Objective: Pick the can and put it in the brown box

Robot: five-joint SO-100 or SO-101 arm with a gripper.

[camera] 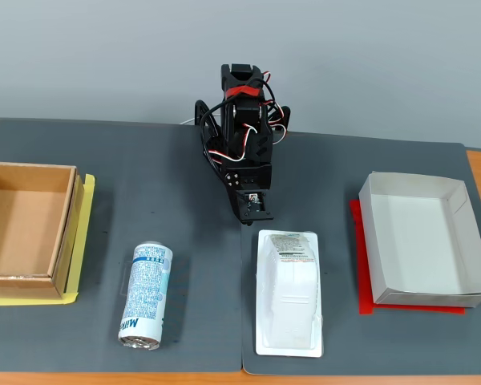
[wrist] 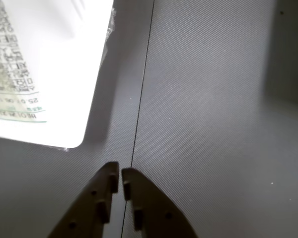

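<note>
Presently, as the frames show:
Mat: dark grey mat (camera: 160, 200) covers the table; its seam runs up the wrist view.
Brown box: the brown box (camera: 24, 228) sits at the fixed view's left edge on a yellow sheet (camera: 84, 241), its left wall cut off, its inside bare.
White box: the white paper box (camera: 425, 241) sits at right on a red sheet (camera: 365, 265).
Blister package: the white blister package (camera: 289, 293) lies in front of the arm; in the wrist view it is cropped at top left, its print upside down.
Can: the can (camera: 147, 295) lies on its side on the mat between brown box and blister package, apart from both.
Arm: the black arm (camera: 240, 136) is folded at the rear centre.
Gripper: the gripper (wrist: 120, 179) has its fingertips nearly pressed together, pinching nothing, above bare mat.
</note>
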